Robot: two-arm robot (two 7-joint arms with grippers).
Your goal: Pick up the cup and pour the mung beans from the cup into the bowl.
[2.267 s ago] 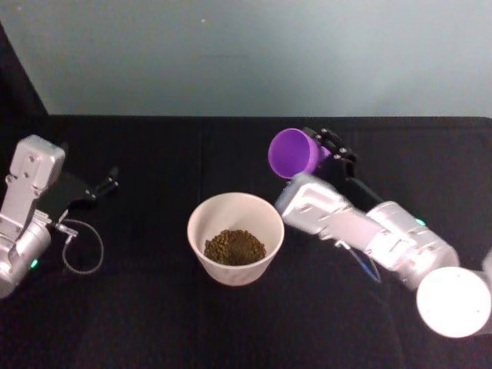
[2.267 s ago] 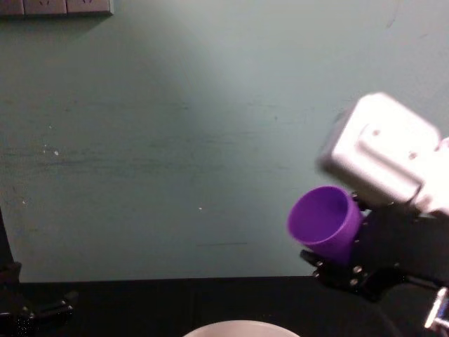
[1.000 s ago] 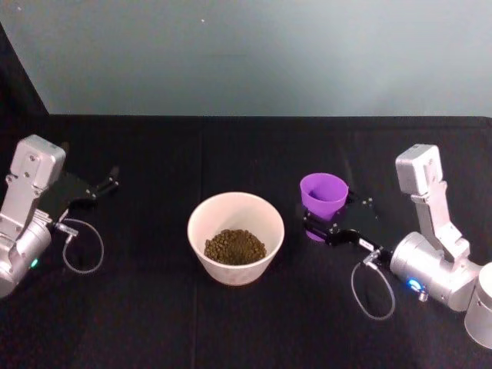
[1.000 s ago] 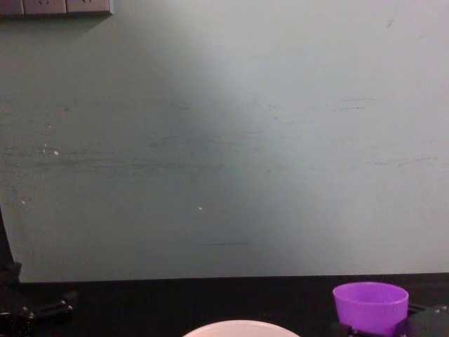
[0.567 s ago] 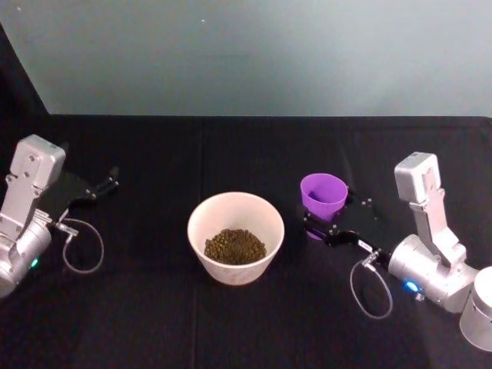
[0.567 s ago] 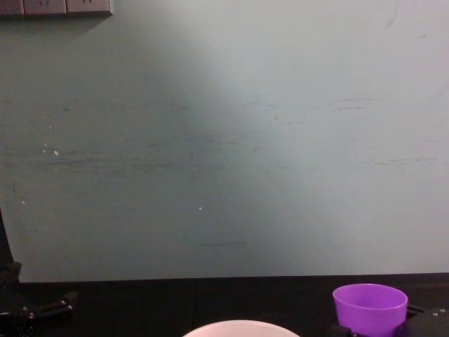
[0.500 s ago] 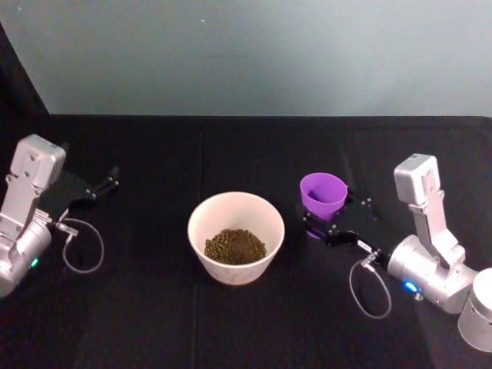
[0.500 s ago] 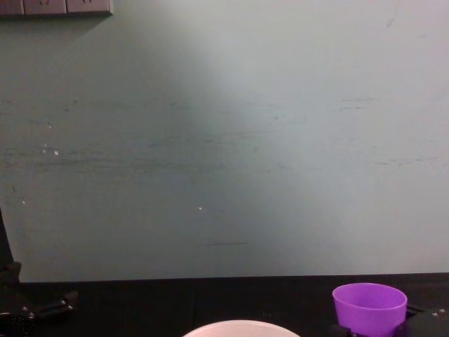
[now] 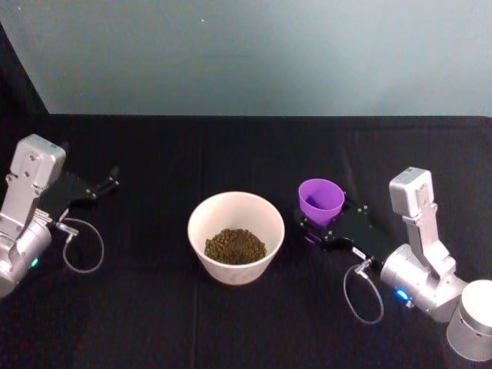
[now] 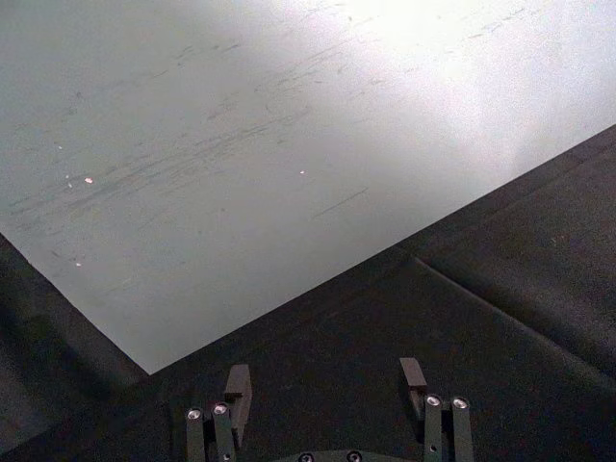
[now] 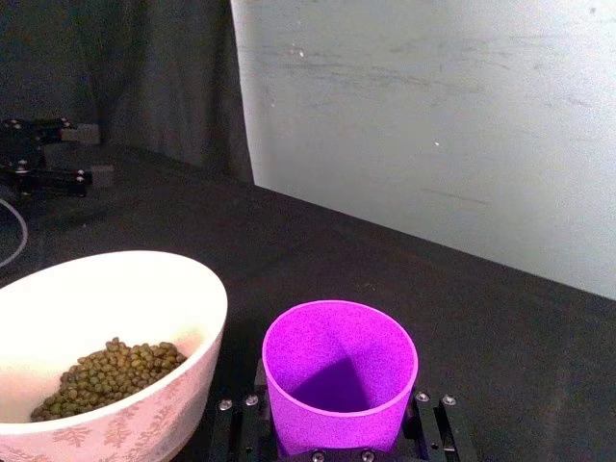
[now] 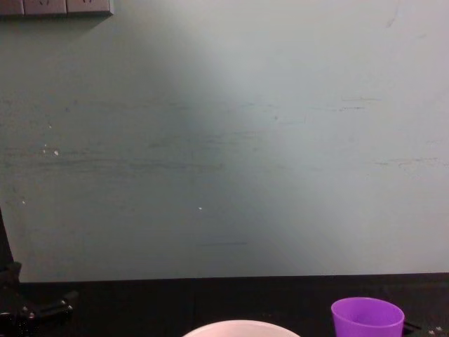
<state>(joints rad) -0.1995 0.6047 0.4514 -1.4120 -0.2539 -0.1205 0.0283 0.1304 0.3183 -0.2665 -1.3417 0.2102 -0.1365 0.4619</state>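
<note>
Two arms here, but really just one is working. The right tool sits just right of centre in the head view, its black jaws on either side of the cup near the base. The cup is being lowered upright towards the black desk, a little to the right of the bowl, close but not touching. In the right wrist view the cup looks empty inside, and the bowl beside it has a decent pile of mung beans sitting in the bottom. So I'd say the pour is done and this is the put-down bit.

The jaws are still squeezing the cup and haven't let go yet.

To finish it nicely: make sure the cup base is flat on the desk before opening, open evenly so neither pad drags the light plastic sideways, then back straight out away from the bowl. A tumbler like this tips easily if it gets clipped.

The left tool is parked at the left edge of the head view, jaws apart, holding nothing.
</note>
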